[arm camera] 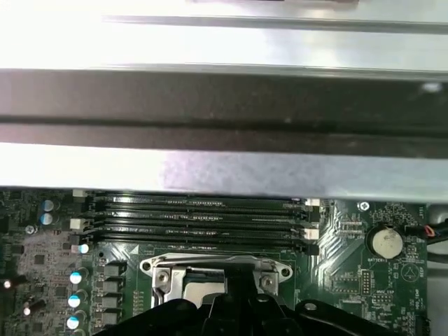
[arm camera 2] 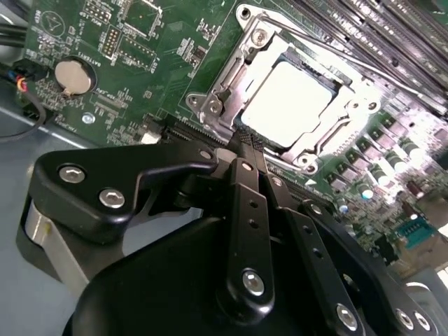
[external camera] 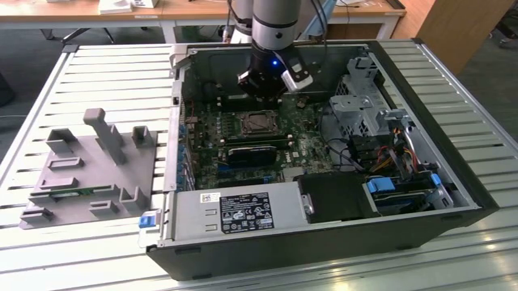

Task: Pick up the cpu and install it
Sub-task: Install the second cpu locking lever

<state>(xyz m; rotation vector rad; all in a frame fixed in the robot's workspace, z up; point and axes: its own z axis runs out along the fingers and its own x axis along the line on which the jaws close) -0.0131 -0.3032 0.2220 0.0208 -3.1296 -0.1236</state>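
- Second wrist view has the cpu (arm camera 2: 290, 105) lying flat in the motherboard socket (arm camera 2: 210, 105), its silver top glaring bright, ringed by the metal frame with its screws.
- From the exterior view the same socket (external camera: 257, 123) sits near the middle of the green motherboard (external camera: 210, 130), with the claw (external camera: 261, 92) hanging just above and behind it, inside the open computer case (external camera: 453, 151).
- Claw state: in the second wrist view the two black fingers (arm camera 2: 245, 203) lie pressed together side by side, tips meeting just short of the socket frame, with nothing between them; it is closed and empty.
- First wrist view shows the socket frame (arm camera: 217, 269) right beyond the fingertips, and past it four long black memory slots (arm camera: 199, 224) running parallel across the board.
- A round silver coin battery (arm camera 2: 73, 75) sits on the board off to one side of the socket; it also shows in the first wrist view (arm camera: 385, 243).
- Elsewhere in the case, seen from the exterior view: a grey power supply (external camera: 235, 212) with a label along the near edge, a bundle of coloured cables (external camera: 380, 151) and a metal drive cage (external camera: 360, 97) on the exterior view's right.
- On the slatted white counter (external camera: 113, 79), at the exterior view's left of the case, stands a grey fixture tray (external camera: 89, 170) with upright posts.
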